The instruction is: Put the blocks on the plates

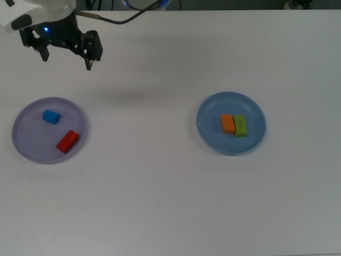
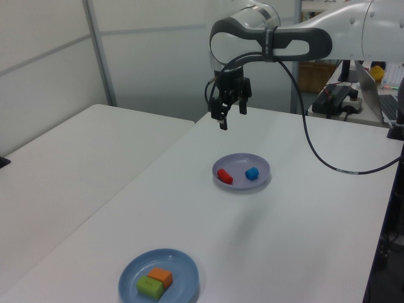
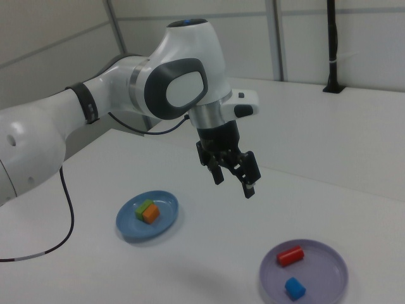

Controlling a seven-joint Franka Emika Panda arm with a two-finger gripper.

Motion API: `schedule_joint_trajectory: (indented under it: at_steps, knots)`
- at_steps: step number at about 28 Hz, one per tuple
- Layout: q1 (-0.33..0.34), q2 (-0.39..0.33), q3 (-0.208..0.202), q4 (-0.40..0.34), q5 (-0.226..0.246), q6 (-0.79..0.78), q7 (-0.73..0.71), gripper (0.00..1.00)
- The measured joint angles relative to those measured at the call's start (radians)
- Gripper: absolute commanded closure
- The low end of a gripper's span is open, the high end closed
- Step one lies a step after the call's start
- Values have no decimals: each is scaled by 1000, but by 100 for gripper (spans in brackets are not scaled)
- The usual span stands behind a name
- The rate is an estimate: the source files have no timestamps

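Observation:
The lavender plate (image 1: 32,146) lies at the top view's left and holds the blue cube (image 1: 51,117) and the red bar (image 1: 67,141). At the top view's right, the blue plate (image 1: 213,140) carries the orange block (image 1: 228,124) and the green block (image 1: 240,125) side by side. My gripper (image 1: 67,60) hangs open and empty, high above the table beyond the lavender plate. The left view shows the gripper (image 2: 228,118) well above the lavender plate (image 2: 261,165). In the right view, the gripper (image 3: 233,185) points down between the two plates, fingers apart.
A black cable (image 1: 114,20) trails from the arm along the table's far edge in the top view. A second white table (image 2: 63,158) stands beside this one at the left view's left. A desk with equipment (image 2: 338,98) sits behind the arm.

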Motion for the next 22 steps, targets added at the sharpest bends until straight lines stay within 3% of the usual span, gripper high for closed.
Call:
schedule_joint_trajectory:
  at_steps: [22]
  knots:
    - [15,45,12,0,0,0,-8,0]
